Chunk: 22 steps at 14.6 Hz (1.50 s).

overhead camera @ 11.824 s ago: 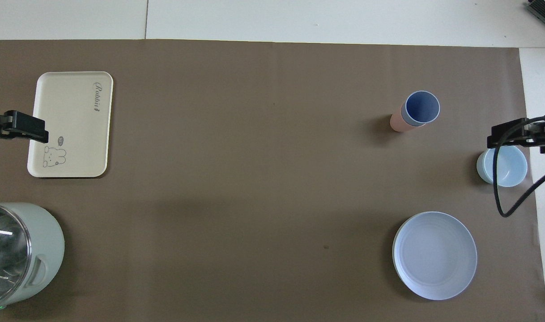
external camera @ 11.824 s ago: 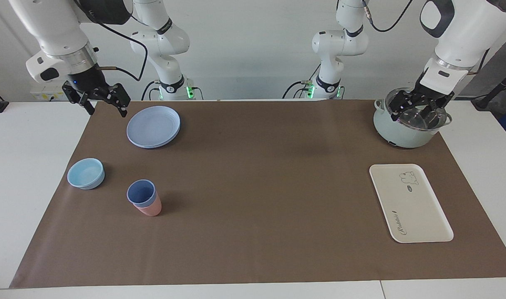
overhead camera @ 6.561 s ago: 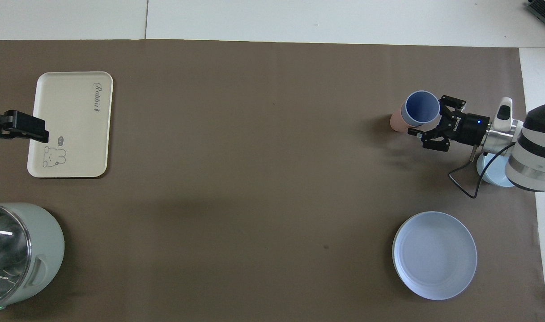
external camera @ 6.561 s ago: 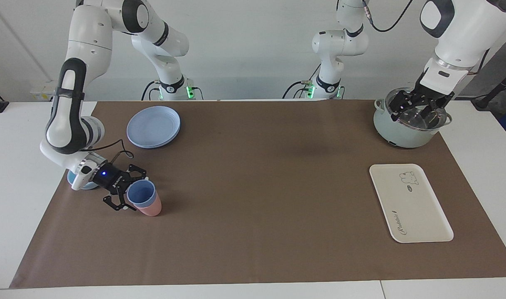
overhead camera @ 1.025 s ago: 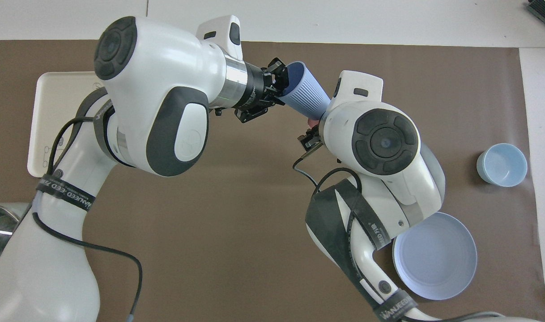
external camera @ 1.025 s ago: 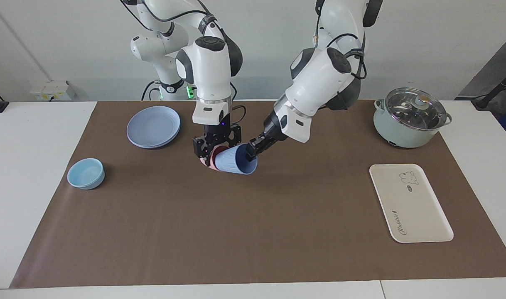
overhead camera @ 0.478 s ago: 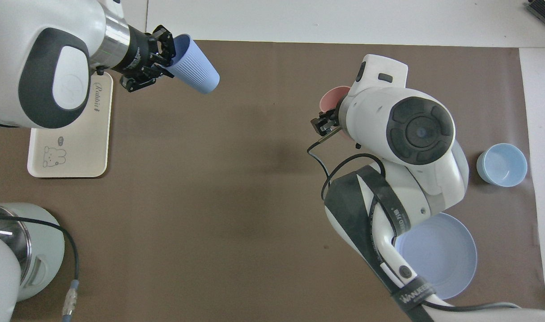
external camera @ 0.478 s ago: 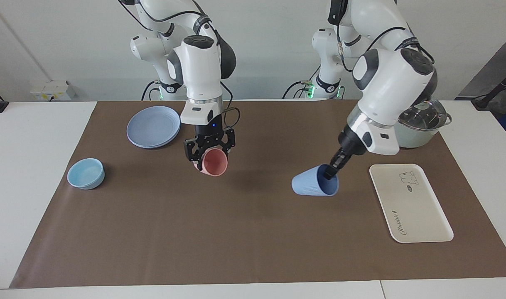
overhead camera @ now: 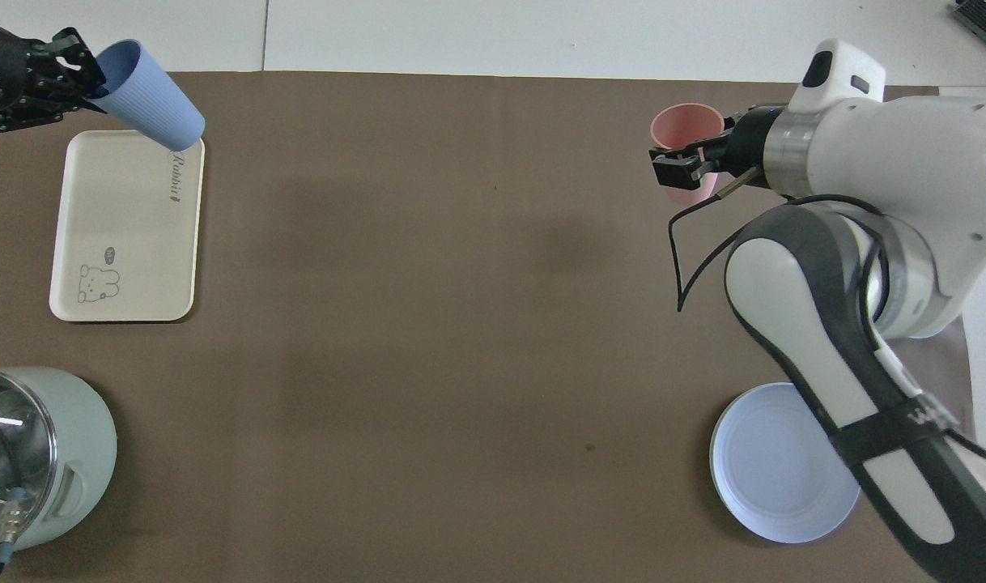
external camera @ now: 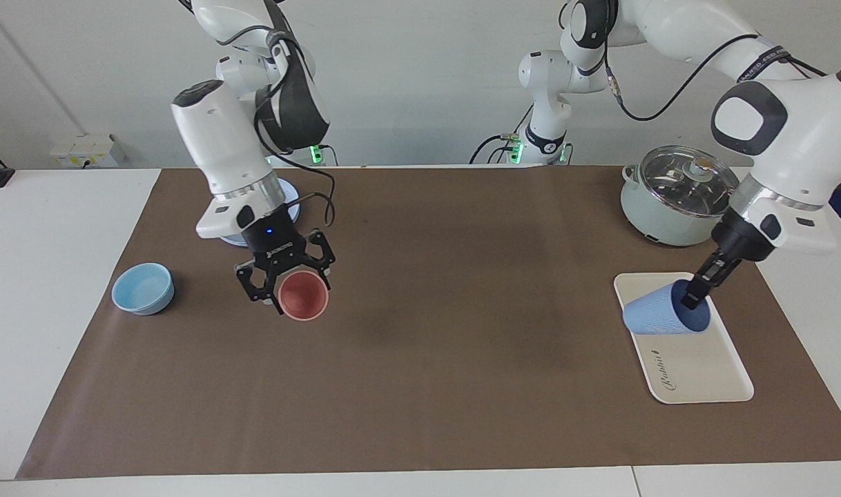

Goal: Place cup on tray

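The periwinkle-blue cup [external camera: 664, 316] hangs tilted on its side, rim toward the left arm's end of the table, over the cream tray [external camera: 697, 369]. My left gripper [external camera: 690, 298] is shut on its rim, one finger inside. In the overhead view the cup [overhead camera: 146, 97] and left gripper [overhead camera: 78, 74] show over the tray's [overhead camera: 125, 235] lettered end. The cup is well clear of the tray. My right gripper [external camera: 287, 284] is shut on the salmon-pink tumbler [external camera: 303, 295] and holds it tilted above the mat, also in the overhead view [overhead camera: 687, 158].
A pale green pot with a glass lid [external camera: 683, 200] stands nearer to the robots than the tray. A light-blue bowl [external camera: 143, 288] sits toward the right arm's end of the table. Round blue plates [overhead camera: 776, 470] lie near the right arm's base, partly covered by the arm.
The left gripper pulled the blue cup off the pink tumbler and carried it across to over the tray. The right gripper moved the pink tumbler back toward its own end.
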Tool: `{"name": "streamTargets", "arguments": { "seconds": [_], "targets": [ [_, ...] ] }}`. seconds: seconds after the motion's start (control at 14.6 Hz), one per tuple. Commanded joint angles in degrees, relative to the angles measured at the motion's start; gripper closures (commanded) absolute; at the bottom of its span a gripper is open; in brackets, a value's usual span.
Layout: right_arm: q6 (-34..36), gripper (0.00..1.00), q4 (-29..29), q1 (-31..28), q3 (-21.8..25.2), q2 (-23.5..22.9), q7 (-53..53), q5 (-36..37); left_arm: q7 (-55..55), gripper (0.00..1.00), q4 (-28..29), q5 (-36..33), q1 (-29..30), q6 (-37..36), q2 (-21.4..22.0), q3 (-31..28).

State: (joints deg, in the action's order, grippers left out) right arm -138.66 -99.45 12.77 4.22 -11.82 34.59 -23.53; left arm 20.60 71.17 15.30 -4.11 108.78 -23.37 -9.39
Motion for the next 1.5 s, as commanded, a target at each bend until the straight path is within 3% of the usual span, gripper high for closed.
{"name": "streamTargets", "arguments": {
  "seconds": [0.0, 0.21, 0.34, 0.55, 0.75, 0.89, 0.96, 1.03, 1.09, 1.16, 1.44],
  "targets": [
    [-0.3, 1.0, -1.0, -6.2, -0.8, -0.4, 15.1, -10.2, -12.0, 1.0, 14.0, -0.8, 2.8, 9.2, 6.6, 0.6],
    [0.2, 1.0, -2.8, -10.8, -0.8, -2.0, 30.3, -23.6, -25.5, 1.0, 29.7, -0.8, 6.7, 22.1, 12.4, 0.6],
    [0.3, 1.0, -4.5, -12.7, -0.8, -3.7, 42.7, -34.7, -33.7, 1.0, 35.4, -0.7, 8.7, 26.5, 13.8, 0.6],
    [0.8, 1.0, -8.0, -13.7, -0.8, -4.5, 56.8, -49.5, -36.8, 1.0, 39.8, -0.7, 9.8, 32.9, 13.6, 0.7],
    [7.7, 1.0, -8.1, -17.4, -0.8, -9.1, 71.8, -59.3, -36.9, 1.0, 41.4, 0.0, 9.8, 39.0, 10.5, 0.7],
    [9.5, 1.0, -8.6, -18.6, -0.7, -10.9, 79.1, -61.2, -37.0, 1.0, 41.1, 3.0, 9.9, 41.6, 8.0, 0.8],
    [9.8, 1.0, -8.7, -18.8, -0.7, -10.9, 79.8, -61.3, -37.0, 0.95, 40.7, 6.0, 10.1, 43.0, 7.1, 0.8],
    [10.8, 1.0, -9.3, -19.3, -0.7, -10.9, 79.9, -61.3, -37.1, 0.6, 39.8, 7.7, 10.0, 43.2, 6.5, 0.8],
    [11.8, 1.0, -10.2, -19.9, -0.7, -10.6, 80.4, -61.3, -37.2, 0.14, 38.4, 7.7, 9.9, 42.7, 6.0, 0.8],
    [12.4, 1.0, -11.1, -20.1, -0.7, -10.3, 81.7, -61.4, -37.9, 0.0, 37.3, 7.7, 9.8, 42.2, 5.6, 0.7],
    [12.4, 1.0, -14.9, -20.1, -0.8, -9.2, 85.9, -62.2, -39.1, 0.0, 30.7, 7.5, 9.5, 35.8, 3.9, 0.6]
  ]
}}
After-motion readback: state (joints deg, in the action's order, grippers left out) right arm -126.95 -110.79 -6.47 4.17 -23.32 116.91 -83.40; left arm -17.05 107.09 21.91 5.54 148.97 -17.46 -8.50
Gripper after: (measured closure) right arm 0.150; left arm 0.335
